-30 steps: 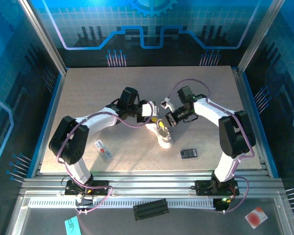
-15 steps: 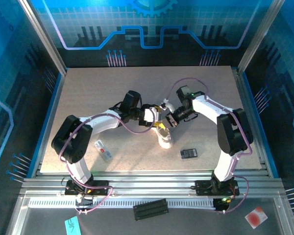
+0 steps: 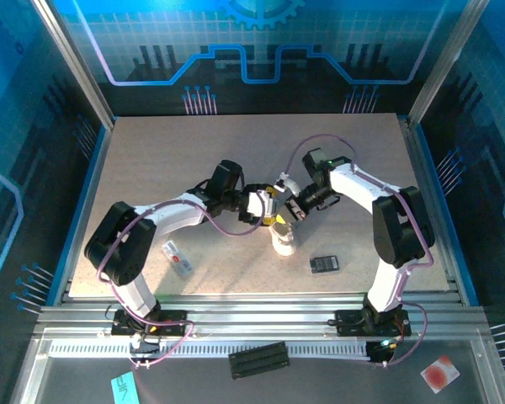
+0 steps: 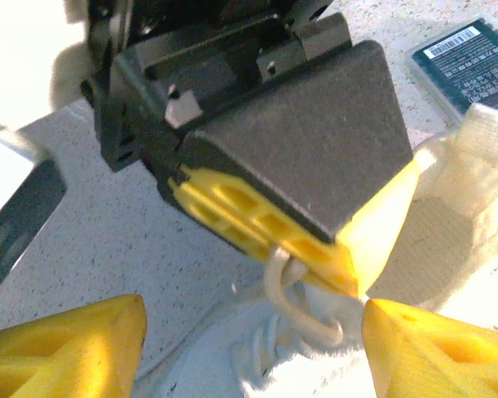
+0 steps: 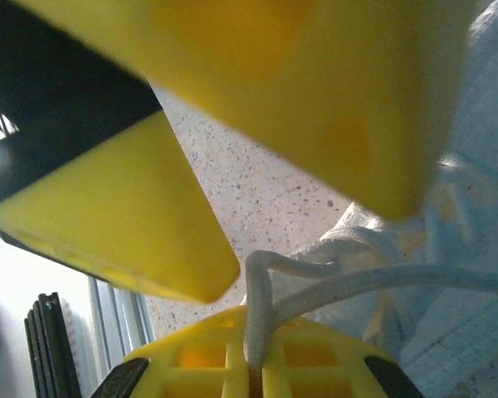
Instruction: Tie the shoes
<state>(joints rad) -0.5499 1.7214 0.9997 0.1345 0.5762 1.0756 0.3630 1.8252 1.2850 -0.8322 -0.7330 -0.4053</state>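
The small white shoe (image 3: pixel 282 239) lies mid-table, heel toward the near edge. My right gripper (image 3: pixel 293 210) hovers just above its far end, shut on a loop of white lace (image 5: pixel 270 286) that runs from its closed tips (image 5: pixel 257 356) to the shoe (image 5: pixel 456 274). From the left, my left gripper (image 3: pixel 268 208) faces it, open. In the left wrist view its yellow fingers (image 4: pixel 66 348) stand wide apart either side of the lace loop (image 4: pixel 303 311), and the right gripper (image 4: pixel 274 149) hangs right above that loop. The left gripper (image 4: pixel 253 336) holds nothing.
A flat black rectangle (image 3: pixel 324 263) lies right of the shoe, also seen in the left wrist view (image 4: pixel 473 62). A small white tag (image 3: pixel 177 257) lies left, near the left arm's elbow. The aluminium rail (image 3: pixel 252 324) runs along the near edge.
The left gripper has slid right toward the shoe's laces and spread its fingers wider. The right gripper stayed shut on the lace and shifted slightly.
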